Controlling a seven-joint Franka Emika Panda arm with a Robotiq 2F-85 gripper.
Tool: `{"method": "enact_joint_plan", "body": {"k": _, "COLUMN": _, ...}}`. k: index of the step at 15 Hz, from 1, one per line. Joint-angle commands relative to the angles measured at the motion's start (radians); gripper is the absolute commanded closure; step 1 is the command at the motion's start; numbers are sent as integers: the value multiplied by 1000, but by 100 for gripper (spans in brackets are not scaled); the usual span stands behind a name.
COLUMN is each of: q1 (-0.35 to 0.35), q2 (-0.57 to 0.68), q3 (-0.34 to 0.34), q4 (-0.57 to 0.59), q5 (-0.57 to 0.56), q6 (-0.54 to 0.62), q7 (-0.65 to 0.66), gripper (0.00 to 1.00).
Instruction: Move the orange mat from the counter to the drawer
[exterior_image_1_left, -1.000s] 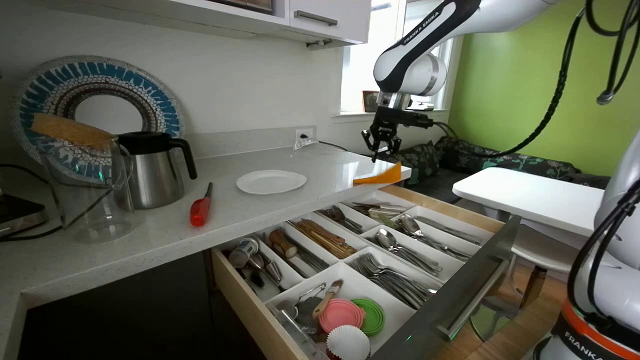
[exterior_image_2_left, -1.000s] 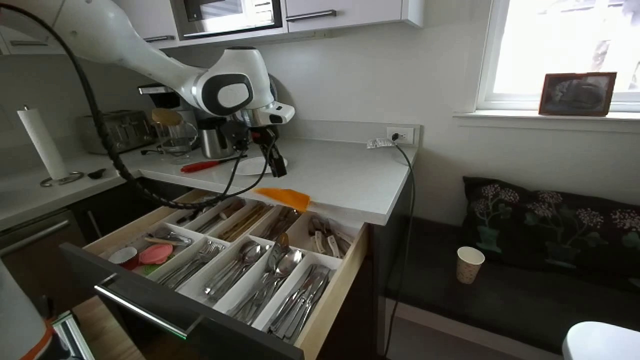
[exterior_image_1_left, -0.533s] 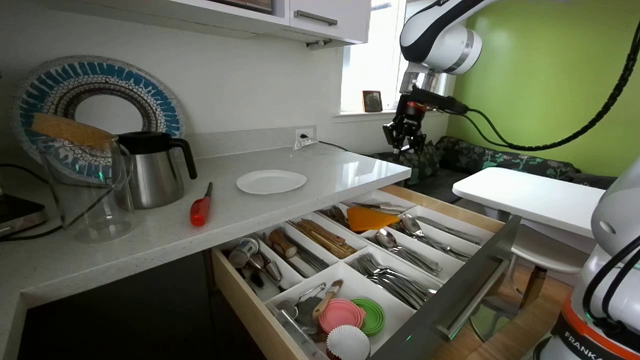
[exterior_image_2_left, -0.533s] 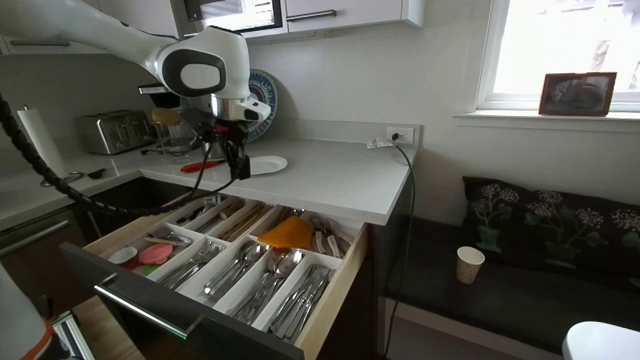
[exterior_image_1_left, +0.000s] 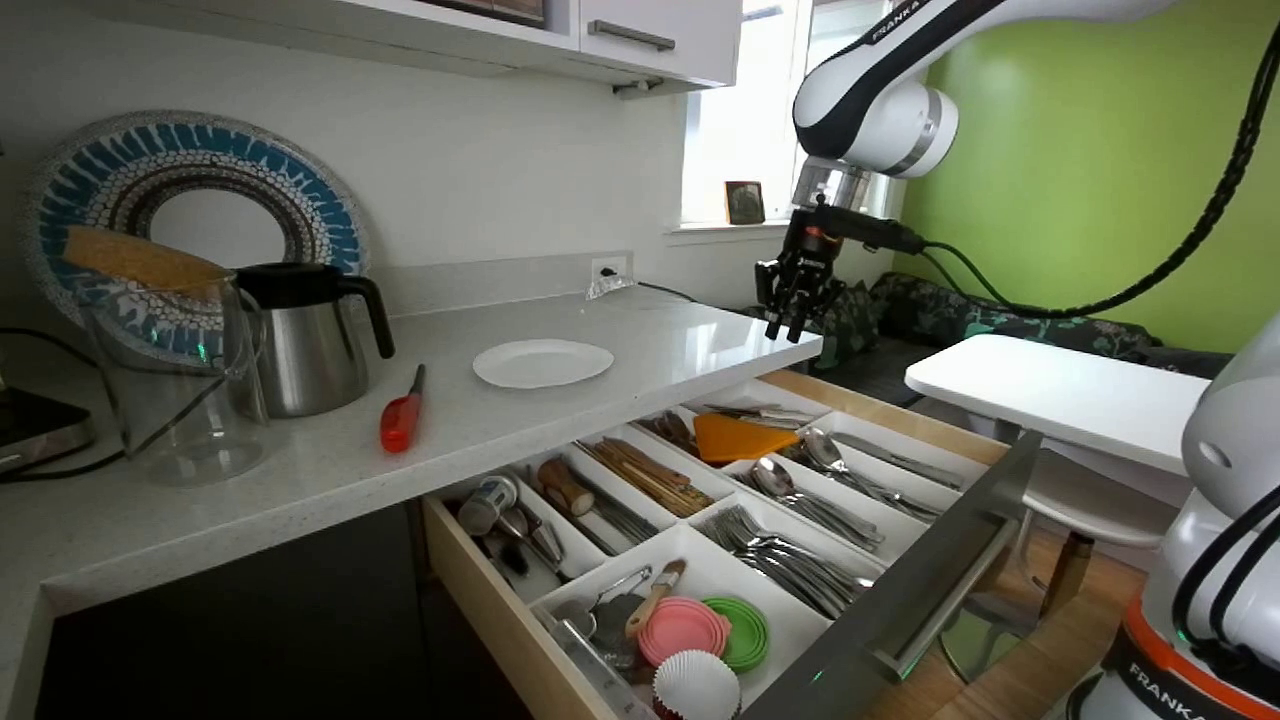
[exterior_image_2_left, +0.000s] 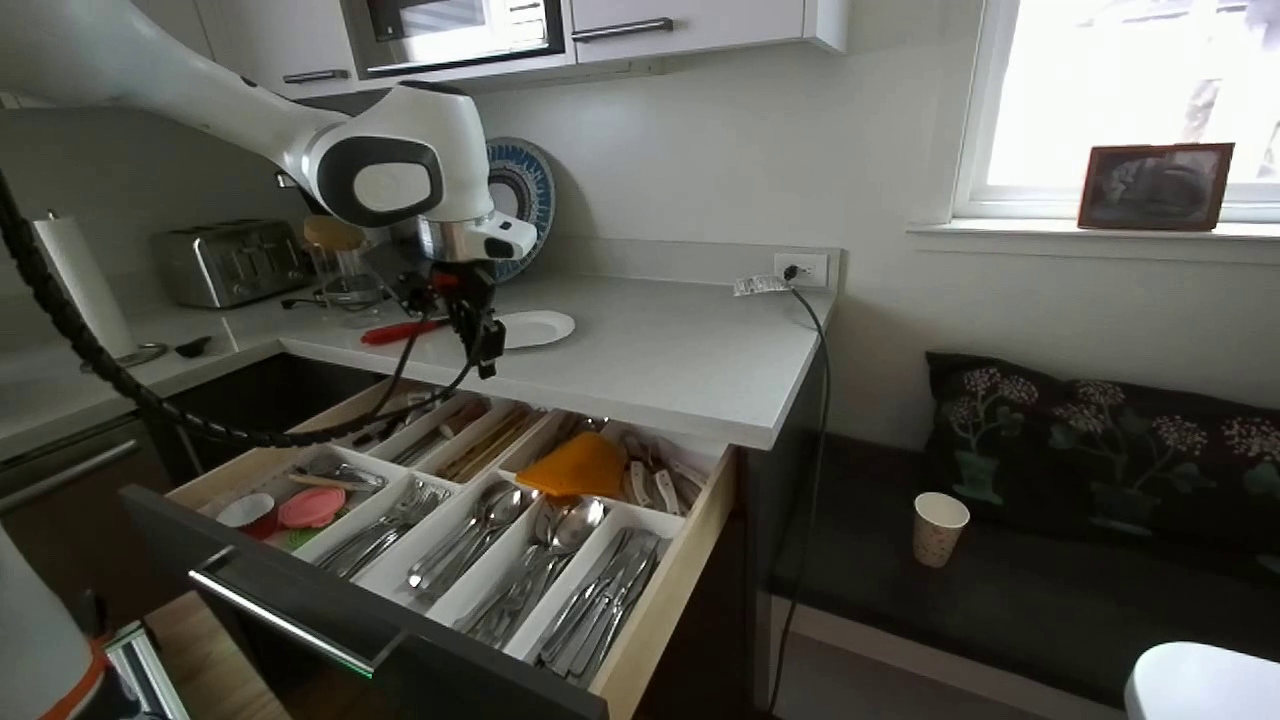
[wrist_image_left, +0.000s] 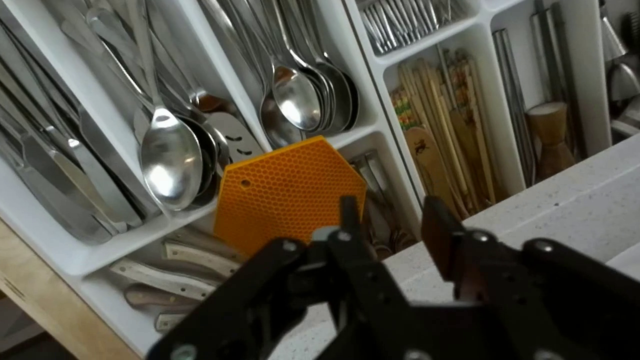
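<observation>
The orange mat (wrist_image_left: 290, 190) lies in the open drawer (exterior_image_1_left: 905, 418), tilted over compartment dividers between the spoons and the back compartments. In the wrist view it is six-sided with a honeycomb texture and a small hole. It also shows in both exterior views (exterior_image_1_left: 740, 438) (exterior_image_2_left: 575, 465). My gripper (wrist_image_left: 390, 215) is open with nothing between its fingers. It hangs in the air above the edge of the white counter (exterior_image_2_left: 660, 350), apart from the mat. In the wrist view one finger covers a little of the mat. The gripper also shows in both exterior views (exterior_image_1_left: 784, 333) (exterior_image_2_left: 488, 370).
A white plate (exterior_image_1_left: 543, 364), a red-handled lighter (exterior_image_1_left: 400, 422), a steel jug (exterior_image_1_left: 312, 345) and a glass pitcher (exterior_image_1_left: 200, 440) stand on the counter. Cutlery fills the drawer compartments, with pink (exterior_image_1_left: 682, 630) and green (exterior_image_1_left: 742, 632) round items at one end. A white table (exterior_image_1_left: 1060, 385) stands beyond.
A second ago the mat was at the counter's edge; by half a second ago it lay in the drawer. The gripper has moved back from that place and since dipped slightly.
</observation>
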Motion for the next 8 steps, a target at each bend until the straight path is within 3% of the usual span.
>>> {"method": "enact_joint_plan", "body": {"k": 1, "q1": -39, "q2": 27, "q3": -25, "q4": 14, "q5": 16, "q6": 88, "q7": -20, "gripper": 30}}
{"method": "enact_joint_plan", "body": {"k": 3, "q1": -37, "q2": 15, "q3": -12, "q4": 6, "q5": 4, "q6": 73, "q7": -2, "gripper": 16}}
{"method": "enact_joint_plan", "body": {"k": 4, "q1": -45, "q2": 18, "q3": -18, "q4": 11, "q5": 3, "q6": 74, "q7": -5, "gripper": 33}}
{"method": "enact_joint_plan", "body": {"k": 6, "q1": -44, "q2": 18, "q3": -15, "q4": 12, "q5": 3, "q6": 74, "q7": -6, "gripper": 19}}
{"method": "enact_joint_plan", "body": {"k": 8, "q1": -42, "q2": 18, "q3": -8, "q4": 12, "q5": 3, "q6": 74, "q7": -6, "gripper": 16}}
